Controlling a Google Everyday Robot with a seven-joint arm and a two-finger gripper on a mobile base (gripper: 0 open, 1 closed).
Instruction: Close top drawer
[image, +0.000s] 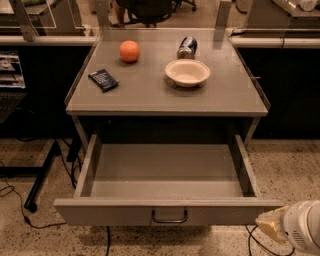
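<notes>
At the lower right corner the gripper (270, 228) sits just beside the right end of the top drawer (165, 167); it is shut. The drawer is pulled fully out, handle (169, 218) at bottom centre. Farther back the cabinet top (150, 97) holds a bowl (187, 72), packet (103, 80), orange (129, 51) and can (187, 47).

Before you, grey metal table top (150, 95), round orange fruit (129, 51), dark flat packet (103, 80), pale shallow bowl (187, 73), tipped can (187, 47), your gripper (271, 228) bottom right.

Dim warm overhead light; deep shadow under tabletop (150, 97); gripper (271, 228) bottom right, lit.
</notes>
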